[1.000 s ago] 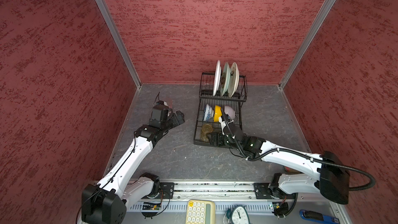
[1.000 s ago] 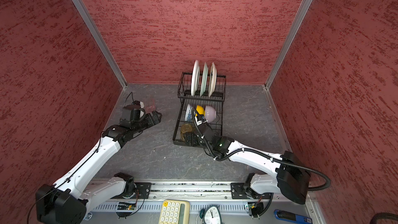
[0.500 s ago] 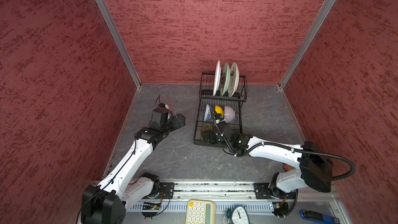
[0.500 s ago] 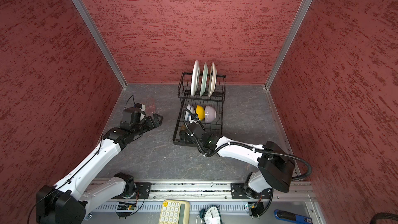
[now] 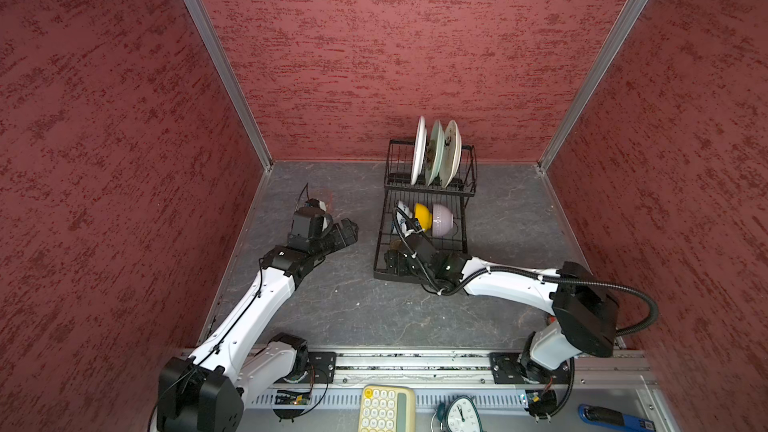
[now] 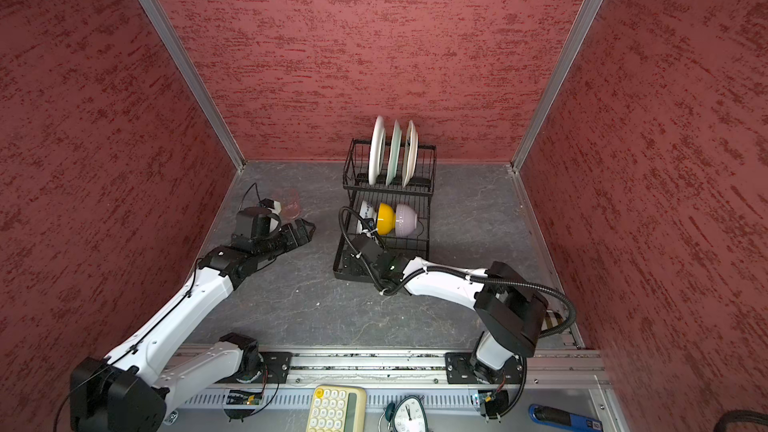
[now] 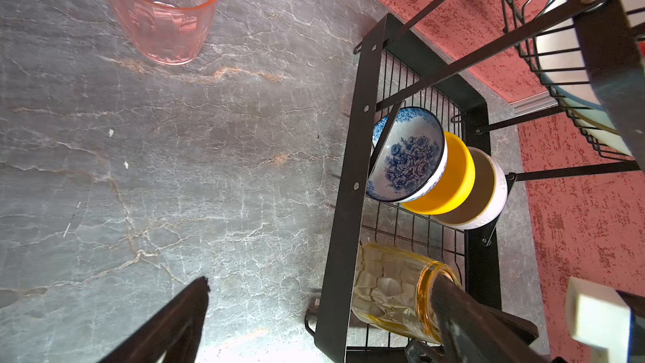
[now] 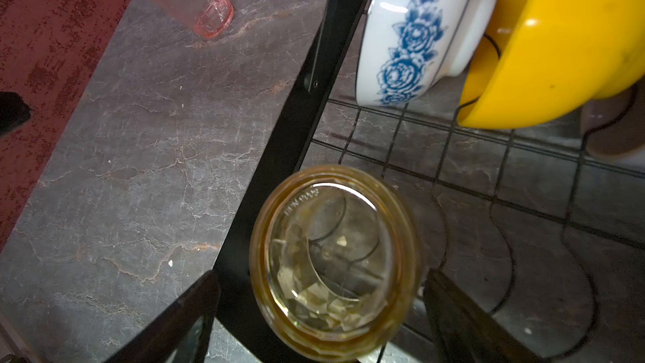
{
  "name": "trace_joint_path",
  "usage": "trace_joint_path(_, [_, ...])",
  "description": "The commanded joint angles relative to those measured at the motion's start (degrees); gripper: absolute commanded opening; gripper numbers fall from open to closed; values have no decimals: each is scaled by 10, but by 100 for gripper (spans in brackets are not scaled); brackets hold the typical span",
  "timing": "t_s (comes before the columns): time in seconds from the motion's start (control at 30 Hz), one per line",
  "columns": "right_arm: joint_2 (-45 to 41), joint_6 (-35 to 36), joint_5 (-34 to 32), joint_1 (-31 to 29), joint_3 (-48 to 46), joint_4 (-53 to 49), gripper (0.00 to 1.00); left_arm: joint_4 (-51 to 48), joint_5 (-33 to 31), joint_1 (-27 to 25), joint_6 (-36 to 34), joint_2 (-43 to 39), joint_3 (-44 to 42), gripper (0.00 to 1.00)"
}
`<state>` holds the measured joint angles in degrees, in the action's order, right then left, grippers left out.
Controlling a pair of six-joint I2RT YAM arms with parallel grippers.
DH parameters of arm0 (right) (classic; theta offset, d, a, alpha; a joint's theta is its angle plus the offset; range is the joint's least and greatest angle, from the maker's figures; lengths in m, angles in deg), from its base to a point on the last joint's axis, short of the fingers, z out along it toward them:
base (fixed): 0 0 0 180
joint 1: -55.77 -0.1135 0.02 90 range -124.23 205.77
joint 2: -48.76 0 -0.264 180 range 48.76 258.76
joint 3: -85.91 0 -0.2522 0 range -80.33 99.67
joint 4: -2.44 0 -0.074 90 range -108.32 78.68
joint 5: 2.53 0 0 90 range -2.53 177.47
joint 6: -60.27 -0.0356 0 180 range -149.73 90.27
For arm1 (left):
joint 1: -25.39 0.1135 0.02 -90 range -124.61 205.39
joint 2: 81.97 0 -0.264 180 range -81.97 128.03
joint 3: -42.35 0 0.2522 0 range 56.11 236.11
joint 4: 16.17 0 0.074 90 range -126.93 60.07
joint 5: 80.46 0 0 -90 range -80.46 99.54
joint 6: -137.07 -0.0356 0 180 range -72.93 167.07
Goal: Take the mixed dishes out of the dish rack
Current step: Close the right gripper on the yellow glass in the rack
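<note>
— What's nearest on your feed?

— My right gripper (image 8: 323, 275), at the near left corner of the dish rack (image 5: 381, 238). Its jaws stand apart on either side of the amber tumbler (image 7: 391, 284), which sits base-up on the flat tray. I see a gap on one side, so nothing is clamped.

— And your left?

— The left gripper (image 5: 351, 229) hangs over bare table (image 5: 332, 305) left of the rack, jaws spread wide, holding nothing.

— Farther back?

— The blue-white bowl (image 7: 406, 155), yellow bowl (image 7: 457, 176) and lavender bowl (image 5: 442, 220) lean on edge in a touching row across the tray. The pink tumbler (image 7: 164, 12) stands upright toward the table's far left corner. Three plates (image 5: 434, 155) stand on edge in the raised basket by the far edge.
</note>
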<state>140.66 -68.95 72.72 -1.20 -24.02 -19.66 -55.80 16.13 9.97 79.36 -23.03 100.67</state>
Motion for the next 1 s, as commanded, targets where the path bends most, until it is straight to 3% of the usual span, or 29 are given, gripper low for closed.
trace_joint_path(0.0, [11,-9,-26,-4,18,-9,92,10,8,3,-7,0,-7,99])
trace_joint_path(0.97, [64,-20,-84,-4,30,36,81,13,60,4,10,13,4,100])
